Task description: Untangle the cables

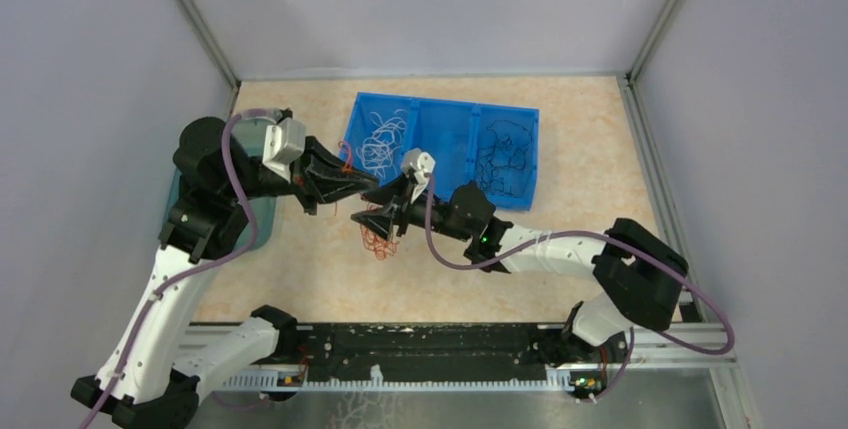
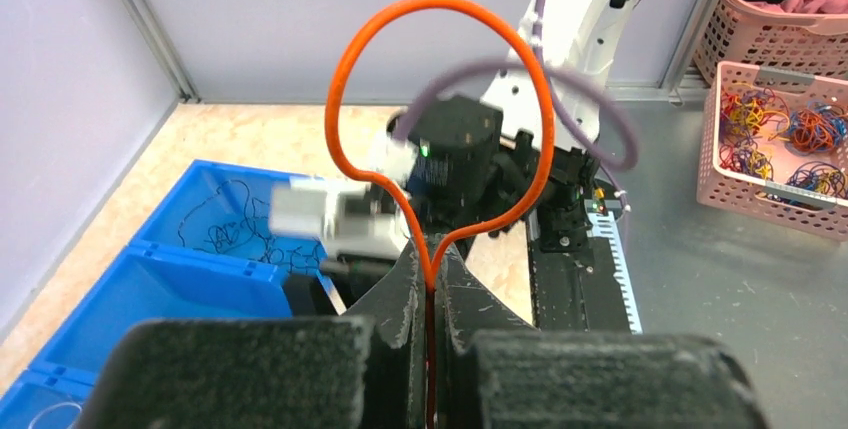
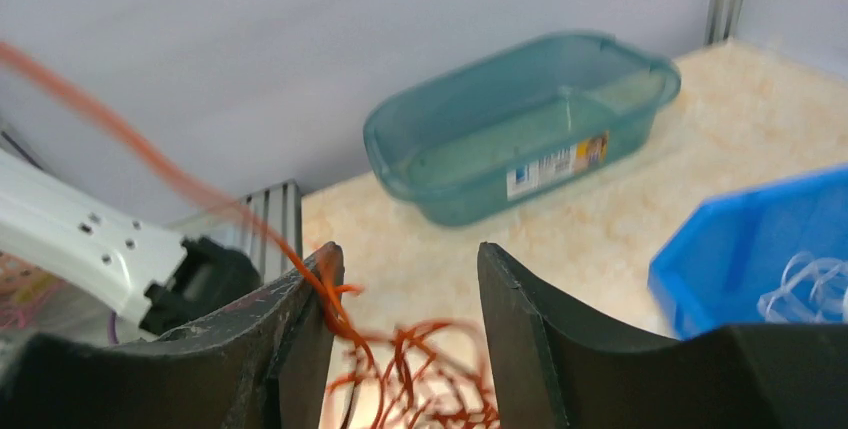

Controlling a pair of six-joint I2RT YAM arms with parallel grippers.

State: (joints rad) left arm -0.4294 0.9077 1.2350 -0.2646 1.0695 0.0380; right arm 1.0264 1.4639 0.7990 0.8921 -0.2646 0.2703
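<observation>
An orange cable loop (image 2: 440,109) stands up from my left gripper (image 2: 432,269), which is shut on its two ends. In the top view the left gripper (image 1: 345,181) hangs close to my right gripper (image 1: 375,211), with a tangle of orange cables (image 1: 378,239) dangling below them over the table. My right gripper (image 3: 405,259) is open; the orange tangle (image 3: 420,379) hangs between its fingers and one strand lies across the left finger (image 3: 310,289). White cables (image 1: 378,139) and black cables (image 1: 505,154) lie in separate compartments of the blue bin (image 1: 447,109).
A teal tub (image 3: 520,124) sits on the table at the left, partly under my left arm (image 1: 255,214). Pink baskets (image 2: 770,139), one of coloured loops and one of cloth, stand beyond the table. The blue bin's edge (image 3: 760,239) is just behind my right gripper.
</observation>
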